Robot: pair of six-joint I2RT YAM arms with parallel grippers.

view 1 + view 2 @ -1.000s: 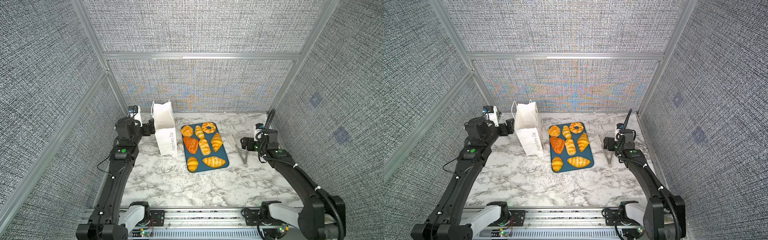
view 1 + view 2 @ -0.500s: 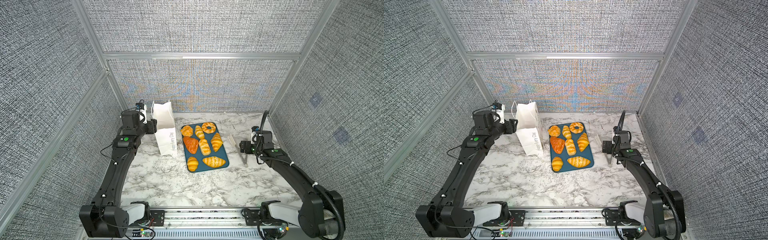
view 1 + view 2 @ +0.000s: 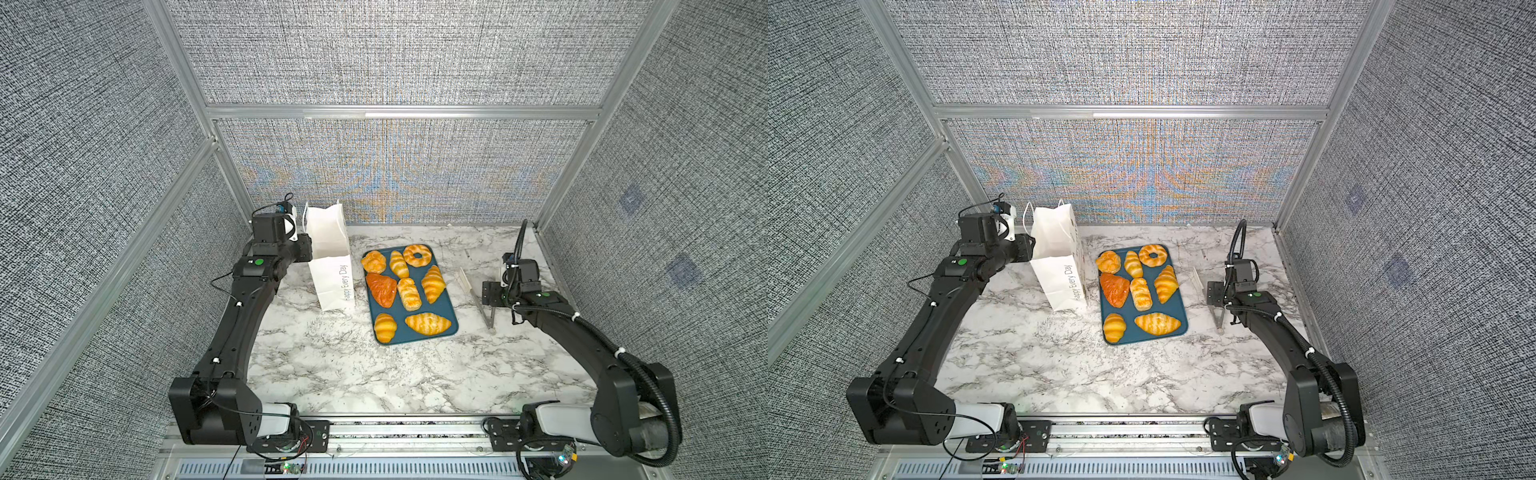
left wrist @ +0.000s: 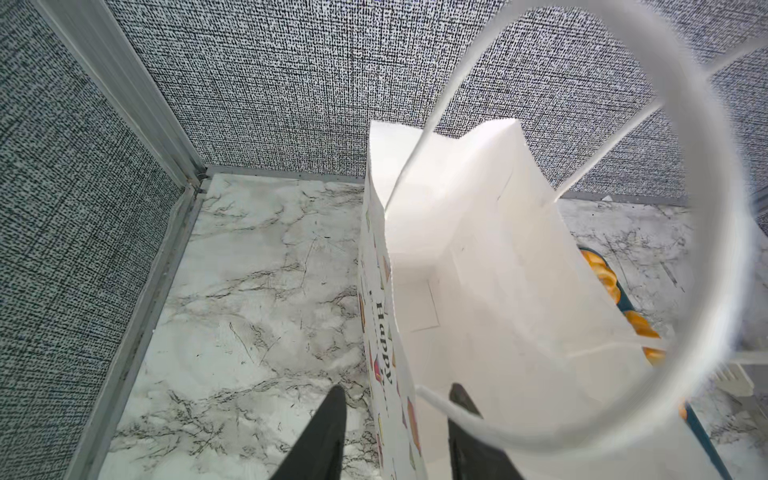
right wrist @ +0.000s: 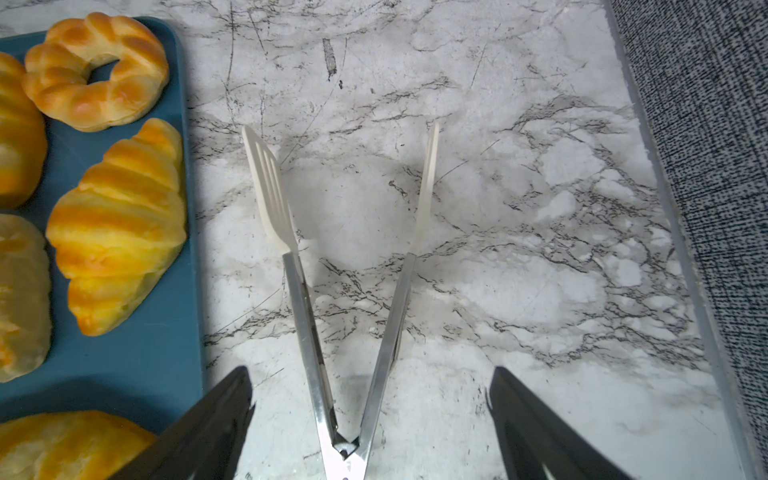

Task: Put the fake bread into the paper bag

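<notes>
A white marble-patterned surface [image 3: 374, 374] floors a booth walled in grey woven panels [image 3: 395, 62], and both arms rise from a rail along its near edge. Past a bare stretch of marble lies a flat dark-teal tray [image 3: 444, 309], a little right of the middle. All the fake bread [image 3: 409, 294] is on it, eight glossy golden pieces in three loose rows. Two croissants lie at the near end. A reddish-orange triangle [image 3: 381, 289], a roll and a croissant make the middle row. A ring-shaped piece [image 3: 417, 255] sits at the far right corner beside two more rolls.

Just right of the tray and apart from it, metal tongs [image 5: 272, 199] with white blades lie splayed in a V, hinge toward the near edge. The right hand [image 5: 372, 370] straddles that hinge end with its fingers spread wide, one on each side, neither touching the tongs; it holds nothing.

Left of the tray the paper bag [image 3: 332, 286] stands upright with its mouth open and grey lettering on its near face. The left hand [image 4: 397, 390] is at the bag's top left edge with its fingers set narrow. One finger is outside the paper wall and one inside, with a gap showing on each side of the paper. A white cord handle [image 4: 725, 249] loops, blurred, right in front of the left wrist camera.
</notes>
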